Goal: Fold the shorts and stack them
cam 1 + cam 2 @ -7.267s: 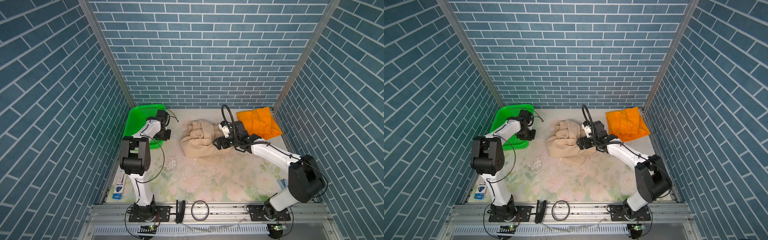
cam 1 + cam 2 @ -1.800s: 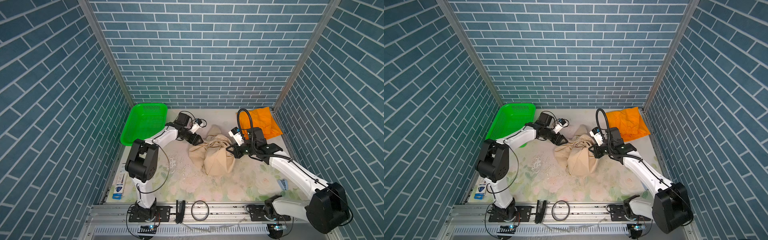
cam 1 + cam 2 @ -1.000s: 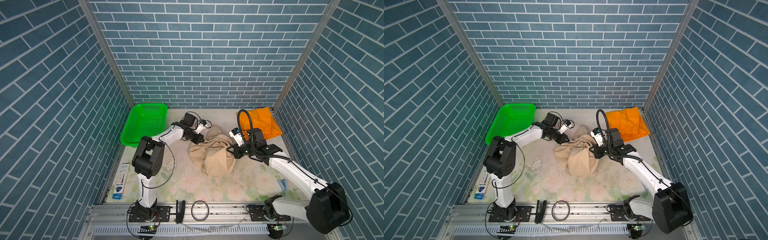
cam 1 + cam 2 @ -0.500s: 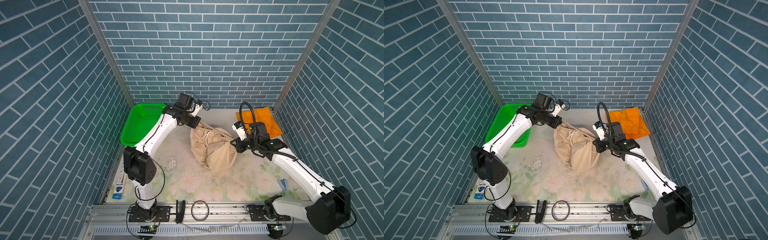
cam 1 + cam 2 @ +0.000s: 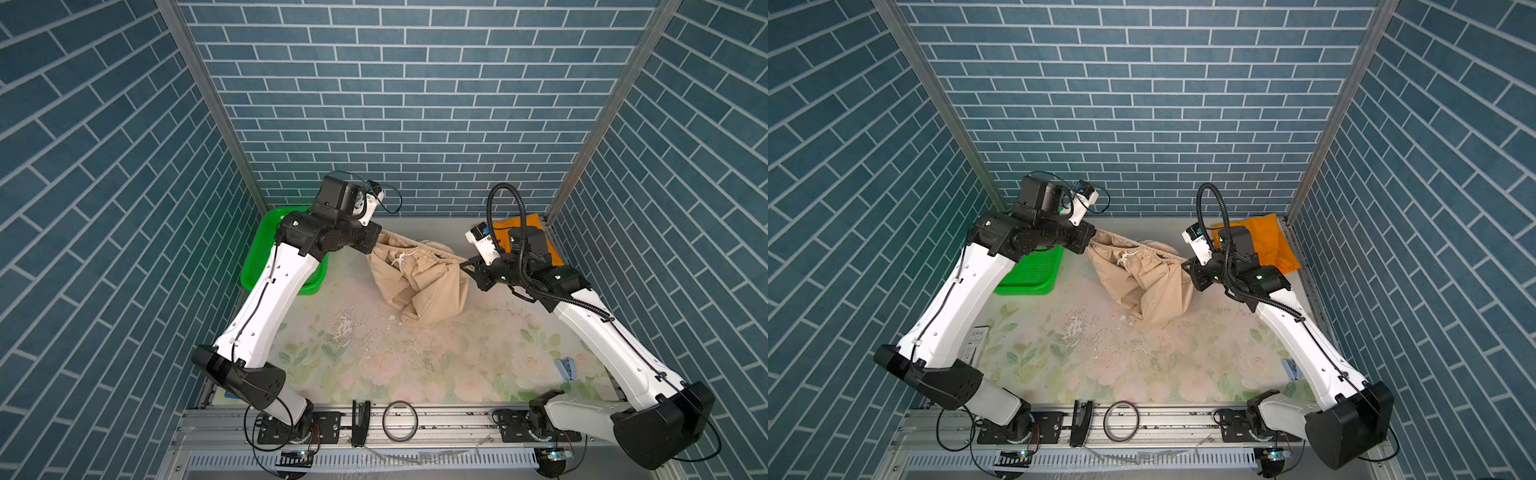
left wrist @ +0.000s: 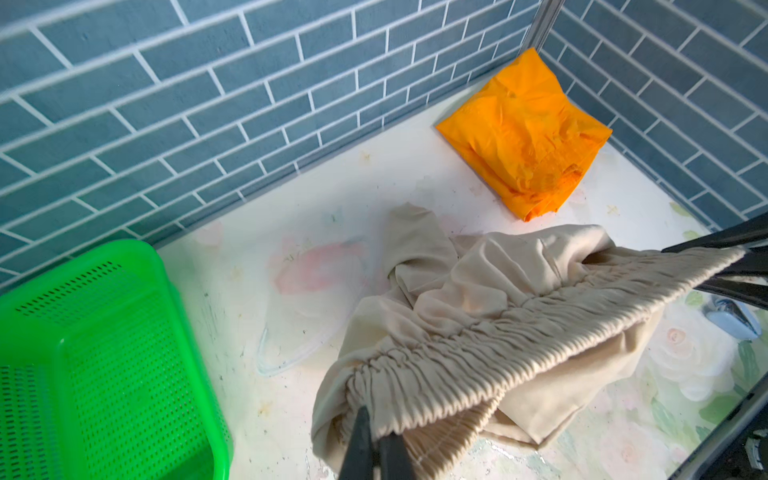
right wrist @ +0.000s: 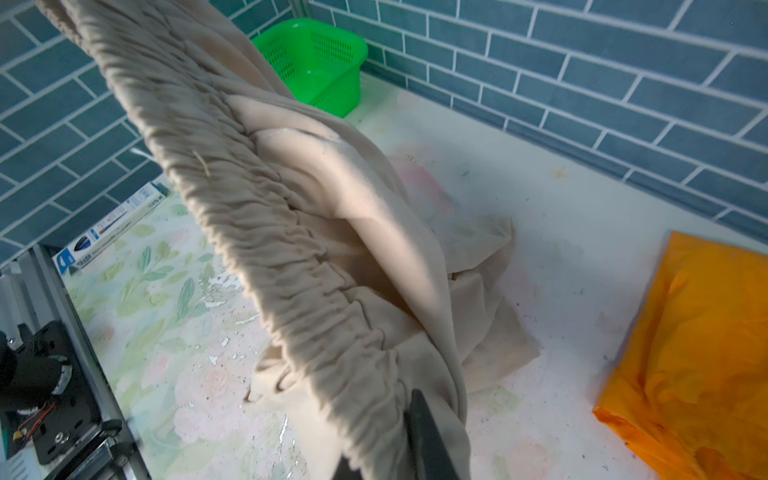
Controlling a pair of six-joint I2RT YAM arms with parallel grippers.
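The beige shorts (image 5: 419, 282) (image 5: 1142, 282) hang by their gathered waistband, stretched taut between both grippers above the mat, with the legs drooping onto it. My left gripper (image 5: 376, 243) (image 6: 376, 440) is shut on one waistband end (image 6: 415, 374). At the other end my right gripper (image 5: 467, 266) (image 7: 386, 449) has the waistband cloth (image 7: 291, 232) between its fingers. The orange shorts (image 5: 1271, 241) (image 6: 528, 133) (image 7: 698, 353) lie folded in the back right corner, partly hidden behind the right arm in both top views.
A green perforated basket (image 5: 257, 257) (image 6: 104, 365) (image 7: 316, 62) stands at the back left, under the left arm. A blue-white box (image 5: 973, 340) lies by the left wall. A small blue clip (image 5: 567, 368) lies on the mat at the right. Brick walls close in three sides.
Both arms have risen and drawn apart, lifting the beige shorts off the mat. The left gripper went up and back toward the basket, and the waistband now stretches straight between the grippers.
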